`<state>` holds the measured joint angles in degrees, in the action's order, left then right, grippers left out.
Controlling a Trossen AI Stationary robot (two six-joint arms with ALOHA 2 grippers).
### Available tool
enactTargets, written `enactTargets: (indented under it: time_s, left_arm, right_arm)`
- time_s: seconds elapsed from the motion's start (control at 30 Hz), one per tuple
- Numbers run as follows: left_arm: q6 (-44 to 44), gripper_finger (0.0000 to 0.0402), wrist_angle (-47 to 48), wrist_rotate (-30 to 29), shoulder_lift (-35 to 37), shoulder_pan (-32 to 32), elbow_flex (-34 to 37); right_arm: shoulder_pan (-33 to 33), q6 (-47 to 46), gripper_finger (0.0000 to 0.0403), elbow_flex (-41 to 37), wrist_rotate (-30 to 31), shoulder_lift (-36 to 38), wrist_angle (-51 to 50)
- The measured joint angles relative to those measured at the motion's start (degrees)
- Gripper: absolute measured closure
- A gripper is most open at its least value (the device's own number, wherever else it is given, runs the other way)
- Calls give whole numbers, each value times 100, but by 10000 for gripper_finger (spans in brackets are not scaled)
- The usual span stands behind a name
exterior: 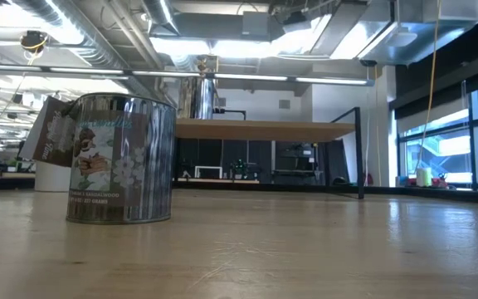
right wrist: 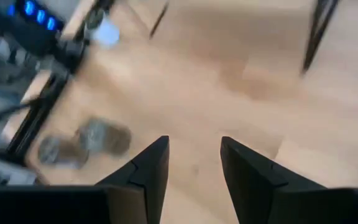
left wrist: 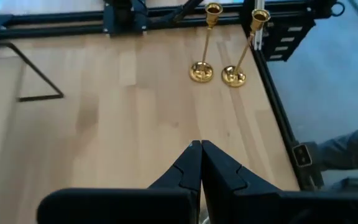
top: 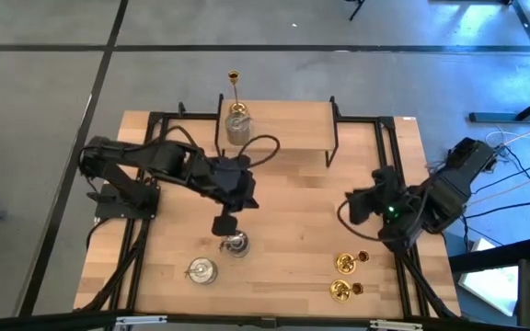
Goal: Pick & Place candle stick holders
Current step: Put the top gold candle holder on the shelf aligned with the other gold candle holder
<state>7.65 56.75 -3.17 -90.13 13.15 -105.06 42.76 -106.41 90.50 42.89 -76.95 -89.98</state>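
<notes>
Two gold candle stick holders (top: 346, 263) (top: 341, 290) stand upright on their round bases near the table's front right; the left wrist view shows them too (left wrist: 201, 71) (left wrist: 234, 76). Two squat silvery-glass holders (top: 236, 244) (top: 201, 270) sit at the front left. On the shelf (top: 283, 124) at the back stand a third gold holder (top: 234, 87) and a silvery one (top: 237, 127). My left gripper (top: 224, 225) hovers shut and empty just beyond the nearer silvery holders. My right gripper (right wrist: 194, 146) is open and empty, above the table's right side (top: 350, 207).
The low wooden shelf on black legs (top: 332, 138) spans the table's far middle. Black frame rails (top: 389, 184) run along the table's left and right sides. Bare wood lies in the table's centre (top: 293, 211).
</notes>
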Motion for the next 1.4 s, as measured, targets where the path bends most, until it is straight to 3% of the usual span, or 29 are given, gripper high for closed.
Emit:
enactTargets:
  time_s: [0.07,0.17,0.37,0.6,0.9,1.2,1.4]
  left_arm:
    - [180,400,-534,97,167,0,550]
    - [436,399,-1376,168,437,-11,1228]
    - [666,399,-2217,156,712,-93,1914]
    - [434,399,-2280,44,733,-125,1974]
    - [205,399,-2297,-191,730,36,1974]
    - [205,400,-2276,-238,728,241,1974]
    - [185,400,-2217,-460,728,471,1974]
  right_arm:
    - [-28,32,252,-246,-312,156,-34]
    - [-190,-644,251,-325,-612,337,-26]
    - [-791,-1037,251,-389,-1917,405,-7]
    - [-1343,-1183,251,-981,-4207,422,-1]
    - [-2202,-1030,251,-2176,-5448,791,100]
    - [-3069,-66,224,-3790,-7050,1194,2354]
    - [-3328,309,195,-4610,-8157,1190,2464]
